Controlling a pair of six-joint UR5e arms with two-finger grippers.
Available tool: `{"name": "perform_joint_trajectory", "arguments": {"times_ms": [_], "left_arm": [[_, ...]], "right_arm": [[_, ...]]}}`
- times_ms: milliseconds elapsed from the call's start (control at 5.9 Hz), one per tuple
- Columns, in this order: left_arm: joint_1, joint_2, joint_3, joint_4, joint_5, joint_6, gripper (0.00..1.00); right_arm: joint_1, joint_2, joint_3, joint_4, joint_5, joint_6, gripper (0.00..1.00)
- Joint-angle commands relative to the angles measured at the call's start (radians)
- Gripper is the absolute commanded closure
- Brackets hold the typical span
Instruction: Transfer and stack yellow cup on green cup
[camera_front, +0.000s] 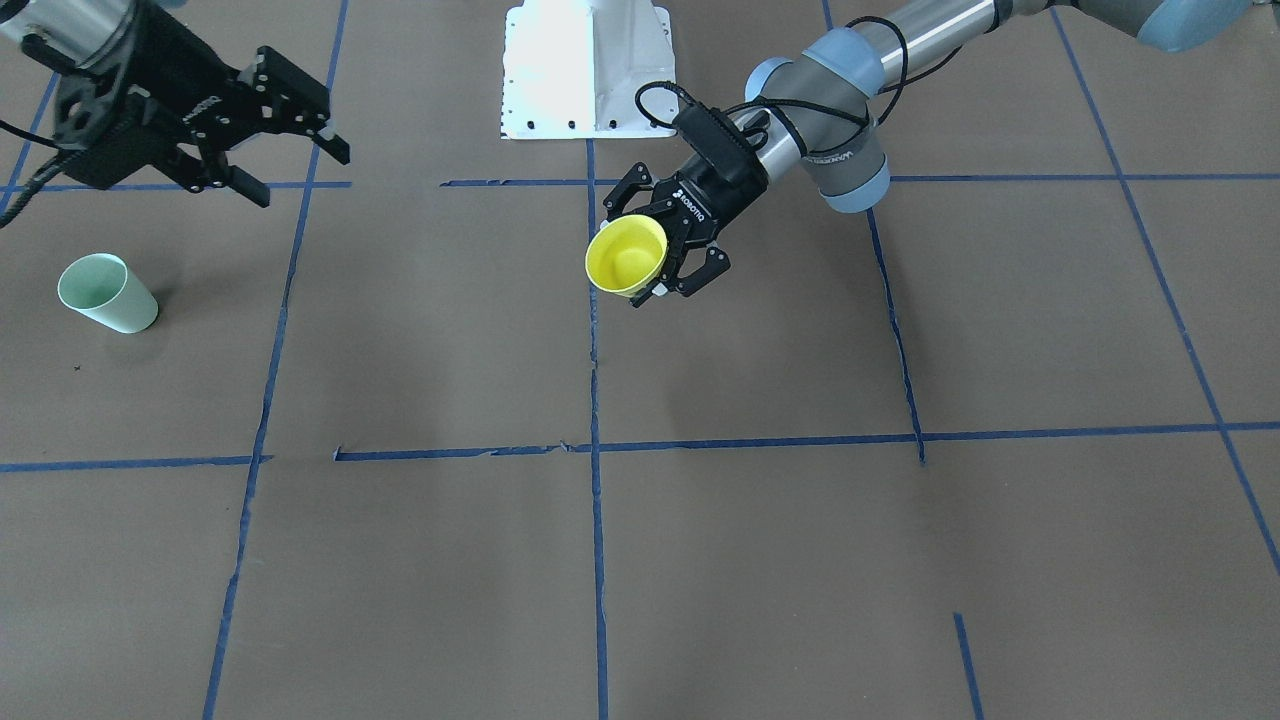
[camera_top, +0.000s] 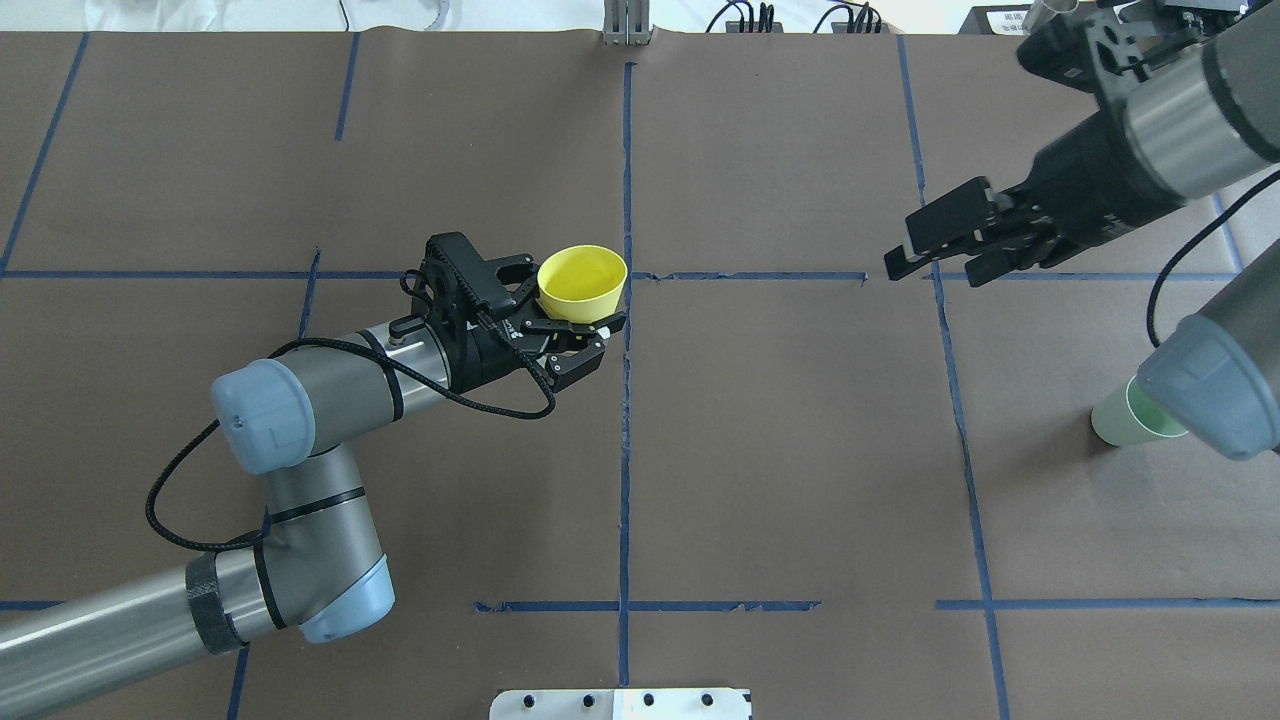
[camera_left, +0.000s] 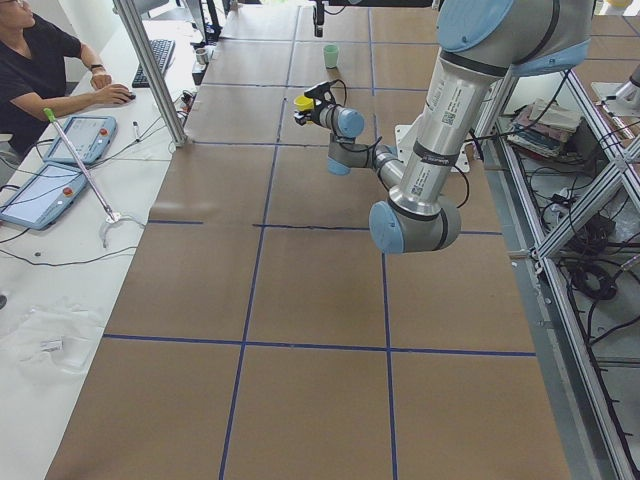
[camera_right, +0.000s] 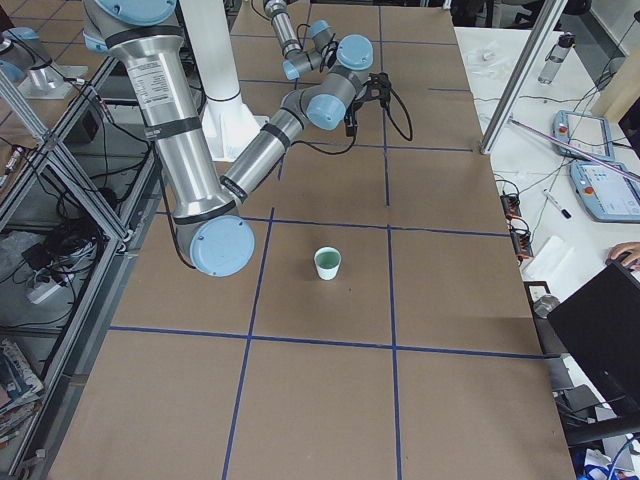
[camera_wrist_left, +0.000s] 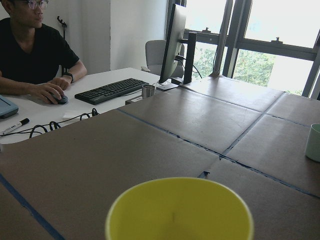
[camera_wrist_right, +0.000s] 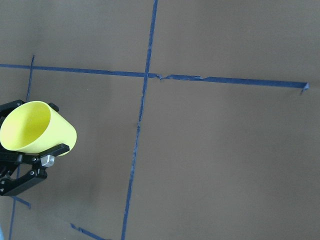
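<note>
K: Brown-papered table, marked off by a blue tape grid. Where are the task's things?

M: Entry: the yellow cup is in the left gripper, off the surface and just beside the centre tape line, on the robot's left of it. The fingers press on the cup's wall from both sides, below the rim. Its mouth faces up, tipped away from the robot. The green cup stands upright on the table on the robot's right side, well apart. In the overhead view the right arm's wrist half hides it.

K: And the right gripper?

M: Spread wide, nothing in it. It hangs above the table between the centre line and the green cup, fingers pointed toward the yellow cup, well apart from it.

K: Step in hand?

M: Judged: the transfer. The left arm presents the cup mid-table. Hand-over not yet made, stacking not begun.

K: Next move calls for?

M: Probably the right gripper closes the gap and takes the cup on wall the left fingers leave free. There is little of it, and the cup tapers, so a slip is possible. The left should open only once the right holds firmly. Then carry it over the green cup, turn it base down, line up the rims and lower it in.
</note>
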Motion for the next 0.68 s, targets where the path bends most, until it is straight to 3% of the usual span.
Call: {"name": "perform_joint_trajectory", "arguments": {"times_ms": [0,169,339,508], "left_arm": [[0.060,0.004,0.001,-0.028,0.092,0.000,0.92],[0.110,0.008,-0.001,-0.033,0.190,0.001,0.74],[0.112,0.008,-0.001,-0.031,0.192,0.003,0.75],[0.121,0.007,-0.001,-0.033,0.194,0.065,0.74]], "right_arm": [[-0.144,0.145,-0.015,-0.155,-0.156,0.110,0.00],[-0.198,0.179,-0.021,-0.215,-0.199,0.112,0.01],[-0.221,0.187,-0.039,-0.215,-0.216,0.122,0.01],[-0.231,0.259,-0.121,-0.217,-0.220,0.153,0.01]]}}
